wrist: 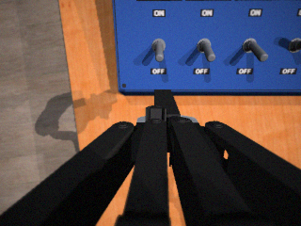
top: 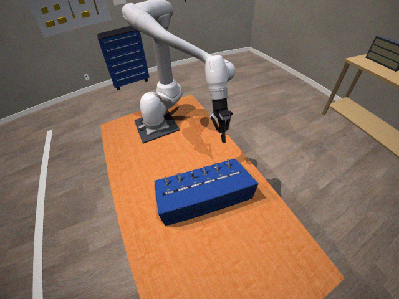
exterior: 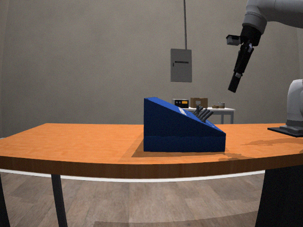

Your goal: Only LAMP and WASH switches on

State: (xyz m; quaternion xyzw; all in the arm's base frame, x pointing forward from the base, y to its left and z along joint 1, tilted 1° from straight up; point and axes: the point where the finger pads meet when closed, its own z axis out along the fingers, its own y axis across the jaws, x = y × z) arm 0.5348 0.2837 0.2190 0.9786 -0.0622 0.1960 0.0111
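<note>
My black two-finger gripper (top: 222,140) clenched on nothing, hanging above the orange wooden table (top: 199,257), near the sloped blue switch console (top: 206,193) at mid-table, its nearest grey toggles (wrist: 159,49) leaning toward OFF

Claw (top: 222,140) pinched shut, nothing held, hanging in open air well above table (top: 154,257). Nothing between its tip and the console (top: 206,196) below and ahead. Directly ahead in the wrist view: end toggle (wrist: 159,49), two more (wrist: 206,49) (wrist: 255,49) beside it, with gaps between them. Bare strip of table separates claw from the console's near edge. Arm base (top: 144,136) stands behind, well apart.
</note>
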